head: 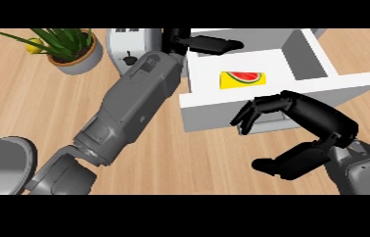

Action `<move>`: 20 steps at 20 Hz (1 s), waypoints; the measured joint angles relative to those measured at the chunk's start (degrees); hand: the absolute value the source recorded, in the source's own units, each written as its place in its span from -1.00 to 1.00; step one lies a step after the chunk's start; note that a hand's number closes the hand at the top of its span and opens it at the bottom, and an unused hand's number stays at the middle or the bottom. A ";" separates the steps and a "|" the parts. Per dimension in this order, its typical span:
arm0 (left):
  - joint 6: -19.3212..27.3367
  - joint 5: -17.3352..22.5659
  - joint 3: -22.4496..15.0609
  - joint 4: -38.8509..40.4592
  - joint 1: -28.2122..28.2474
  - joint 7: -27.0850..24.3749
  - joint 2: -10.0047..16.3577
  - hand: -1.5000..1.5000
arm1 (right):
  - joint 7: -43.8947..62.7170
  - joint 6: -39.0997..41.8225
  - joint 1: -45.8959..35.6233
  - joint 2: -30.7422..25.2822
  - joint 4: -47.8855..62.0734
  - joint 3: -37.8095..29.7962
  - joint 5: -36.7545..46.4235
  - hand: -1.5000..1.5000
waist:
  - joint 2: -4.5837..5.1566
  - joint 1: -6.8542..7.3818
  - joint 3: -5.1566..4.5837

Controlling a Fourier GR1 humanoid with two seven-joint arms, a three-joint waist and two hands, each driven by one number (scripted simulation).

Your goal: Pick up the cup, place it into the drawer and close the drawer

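The white box-shaped drawer (209, 111) stands open at one o'clock on the wood-grain counter (57, 99). Near its centre lies the yellow cup with a red watermelon print (242, 79), a flat-looking rectangle from above. The matte black left hand (209, 43), fingers straight, lies over the drawer's twelve-o'clock corner. At four o'clock the black right hand (311, 118) sets bent fingers against the drawer's smooth front, thumb spread wide, clasping nothing.

light: bright, even | counter (65, 99): evenly lit | drawer (206, 118) front: shaded grey
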 measured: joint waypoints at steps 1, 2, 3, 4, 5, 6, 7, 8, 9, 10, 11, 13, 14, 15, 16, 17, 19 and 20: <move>0.07 0.25 0.12 0.10 0.24 -0.58 0.00 -1.00 | -0.18 -0.33 0.07 -0.53 -0.41 0.84 2.95 -1.00 | -0.12 0.73 0.01; 0.34 0.73 0.17 0.14 0.37 -0.79 0.01 -1.00 | -0.69 -0.69 0.31 -1.15 -0.55 1.36 5.74 -1.00 | -0.22 1.26 0.02; 0.59 1.20 0.07 0.12 0.48 -1.01 0.01 -1.00 | -1.51 -1.34 0.71 -1.35 -0.05 2.20 8.79 -1.00 | -0.27 1.76 0.03; 0.45 1.57 0.11 0.07 0.71 -1.38 0.00 -1.00 | -2.13 -2.24 1.44 -1.41 0.26 3.00 11.57 -1.00 | -0.36 2.33 0.03; 0.06 1.85 0.56 0.24 0.78 -1.78 0.00 -1.00 | -2.43 -3.49 2.18 -1.11 0.61 3.95 14.25 -1.00 | -0.44 2.93 0.03; -0.28 2.08 0.72 0.11 1.41 -2.48 0.00 -1.00 | -3.84 -4.60 3.02 -1.14 1.77 4.56 16.88 -1.00 | -0.53 3.54 0.03; -0.80 2.22 1.07 0.07 1.67 -2.82 0.05 -1.00 | -4.91 -5.73 3.20 -0.99 3.67 5.25 19.44 -1.00 | -0.56 4.26 0.03; -0.90 2.44 0.85 -0.67 2.43 -2.97 0.04 -1.00 | -5.44 -7.06 2.98 -0.33 5.71 6.18 21.84 -1.00 | -0.68 4.96 0.04; -1.42 2.43 1.00 -0.82 3.24 -3.67 0.09 -1.00 | -6.70 -8.22 3.34 -0.15 7.77 7.17 24.27 -1.00 | -0.72 5.51 0.04; -2.01 2.54 1.03 -1.13 3.90 -4.14 0.08 -1.00 | -7.68 -9.17 2.72 0.38 10.71 7.97 26.23 -1.00 | -0.71 6.03 0.04; -2.39 2.66 1.32 -1.47 4.54 -4.53 0.07 -1.00 | -8.57 -9.92 1.95 0.87 13.56 8.72 27.95 -1.00 | -0.73 6.54 0.04; -3.56 2.78 1.58 -2.31 5.82 -4.79 0.69 -1.00 | -10.95 -11.79 0.75 1.96 19.61 10.71 31.62 -1.00 | -0.76 7.76 0.05; -3.99 2.79 1.68 -2.87 6.58 -5.10 1.01 -1.00 | -12.14 -12.65 -0.33 2.41 23.07 11.22 33.13 1.00 | -0.76 8.33 0.06; -4.12 2.83 1.81 -3.51 6.96 -4.95 1.38 -1.00 | -13.66 -13.10 -1.88 2.41 26.79 11.04 34.11 1.00 | -0.77 8.80 0.07; -4.35 2.83 1.87 -4.26 7.87 -5.11 1.75 -1.00 | -15.22 -14.39 -2.61 2.87 30.34 11.26 35.43 1.00 | -0.81 9.20 0.07; -4.75 2.94 1.98 -5.14 8.40 -4.72 2.39 -1.00 | -16.34 -15.24 -4.06 3.11 33.94 10.96 36.35 1.00 | -0.83 9.72 0.09; -5.32 3.03 1.97 -6.84 9.81 -3.95 3.26 -1.00 | -18.94 -17.19 -7.07 3.88 41.19 10.19 37.85 1.00 | -0.84 10.51 0.11; -5.79 3.13 2.00 -7.76 10.66 -3.57 3.93 -1.00 | -20.46 -17.75 -8.73 3.89 44.36 9.48 38.15 1.00 | -0.86 10.95 0.10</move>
